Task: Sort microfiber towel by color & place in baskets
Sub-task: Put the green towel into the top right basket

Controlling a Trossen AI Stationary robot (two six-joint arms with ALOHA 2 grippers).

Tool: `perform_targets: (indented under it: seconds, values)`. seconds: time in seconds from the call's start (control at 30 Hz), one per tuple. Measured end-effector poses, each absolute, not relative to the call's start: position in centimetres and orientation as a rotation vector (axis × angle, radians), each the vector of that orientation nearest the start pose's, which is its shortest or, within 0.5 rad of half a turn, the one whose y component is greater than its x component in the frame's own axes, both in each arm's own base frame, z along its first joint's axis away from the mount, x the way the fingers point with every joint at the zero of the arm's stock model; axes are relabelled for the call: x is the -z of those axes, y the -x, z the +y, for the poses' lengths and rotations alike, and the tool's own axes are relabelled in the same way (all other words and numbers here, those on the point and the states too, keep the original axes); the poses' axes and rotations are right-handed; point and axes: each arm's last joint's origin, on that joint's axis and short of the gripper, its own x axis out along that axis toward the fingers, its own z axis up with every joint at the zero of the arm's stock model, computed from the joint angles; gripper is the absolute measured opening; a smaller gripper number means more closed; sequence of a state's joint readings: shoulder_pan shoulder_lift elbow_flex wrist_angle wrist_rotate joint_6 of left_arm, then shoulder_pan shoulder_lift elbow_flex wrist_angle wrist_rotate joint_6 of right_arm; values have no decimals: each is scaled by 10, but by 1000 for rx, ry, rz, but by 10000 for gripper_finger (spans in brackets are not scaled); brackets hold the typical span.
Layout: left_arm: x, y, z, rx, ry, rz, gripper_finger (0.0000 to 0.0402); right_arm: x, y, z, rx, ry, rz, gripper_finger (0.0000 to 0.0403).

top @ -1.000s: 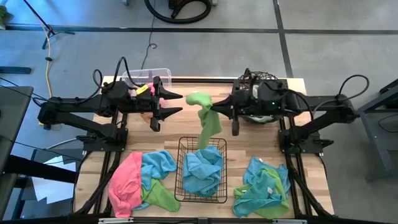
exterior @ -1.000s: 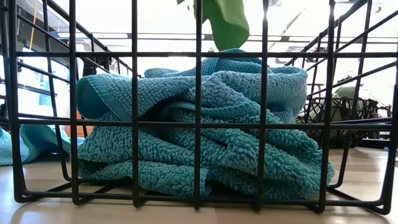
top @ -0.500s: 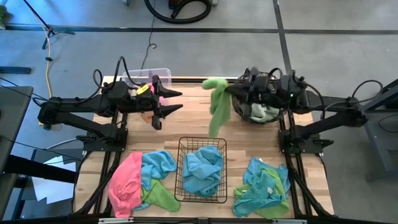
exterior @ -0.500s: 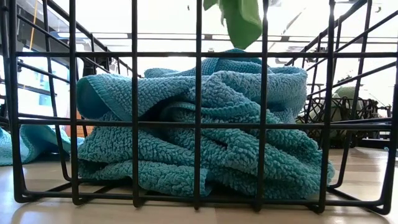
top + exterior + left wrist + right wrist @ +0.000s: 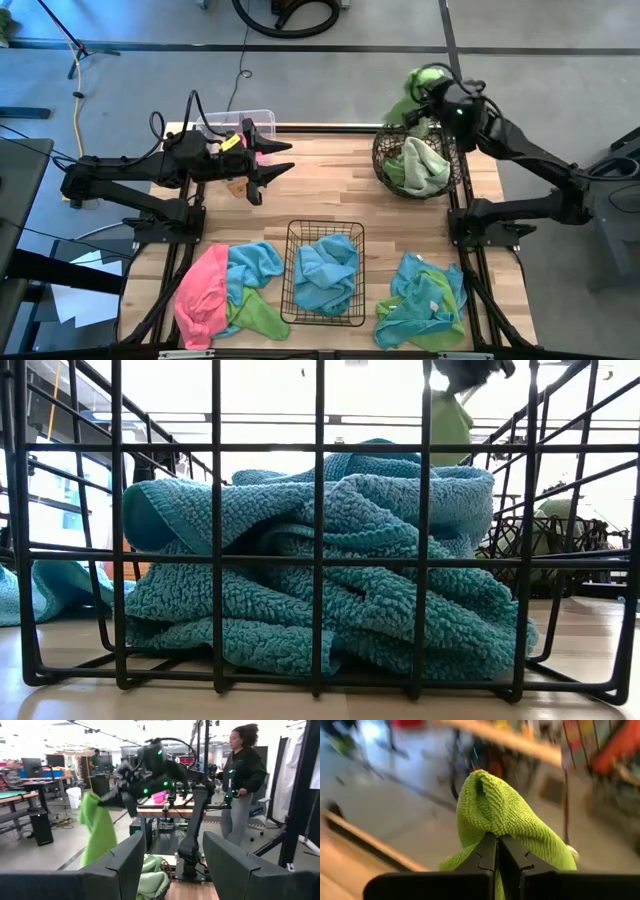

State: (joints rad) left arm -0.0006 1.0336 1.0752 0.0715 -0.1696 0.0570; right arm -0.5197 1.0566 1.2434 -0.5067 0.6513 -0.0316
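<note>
High view | right gripper (image 5: 428, 82) pinched closed on green towel (image 5: 405, 103) at 12 o'clock edge of round basket (image 5: 380, 160) | left gripper (image 5: 285, 160) open, empty.

Grey concrete floor (image 5: 560, 70) crossed by dark tape lines (image 5: 452, 45), light wooden butcher-block table top (image 5: 320, 185), coiled black hose (image 5: 290, 15), yellow cable (image 5: 78, 125), bright workshop with cluttered desks (image 5: 30, 782), white waste bin (image 5: 73, 797), a person in dark top (image 5: 245, 780) standing.

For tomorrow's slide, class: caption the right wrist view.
Right gripper shut on a lime green towel, held up above blurred floor.
</note>
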Motion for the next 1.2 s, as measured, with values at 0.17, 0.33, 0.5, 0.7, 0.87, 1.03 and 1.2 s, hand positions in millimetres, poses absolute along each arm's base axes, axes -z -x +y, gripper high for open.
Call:
perform_targets:
  seconds: [0.17, 0.33, 0.5, 0.7, 0.87, 1.03, 1.2]
  values:
    - [-411, -223, 5, -178, -47, -107, 190, -368, -156, -136, 1196, -122, 531, 0]
    - [-411, -223, 5, -178, -46, -107, 190, -305, -149, -141, 1140, -298, 615, 0]
    - [-411, -223, 5, -178, -46, -107, 190, -250, -143, -133, 1036, -558, 729, 0]
    - [-411, -223, 5, -178, -45, -108, 190, -230, -136, -126, 988, -714, 833, 0]
    - [-411, -223, 5, -177, -25, -109, 190, -230, -138, -142, 1011, -827, 841, 0]
    - [-411, -223, 5, -176, -18, -110, 190, -199, -144, -161, 932, -979, 1044, 0]
    - [-411, -223, 5, -175, 7, -112, 190, -170, -153, -171, 915, -1011, 1185, 2]
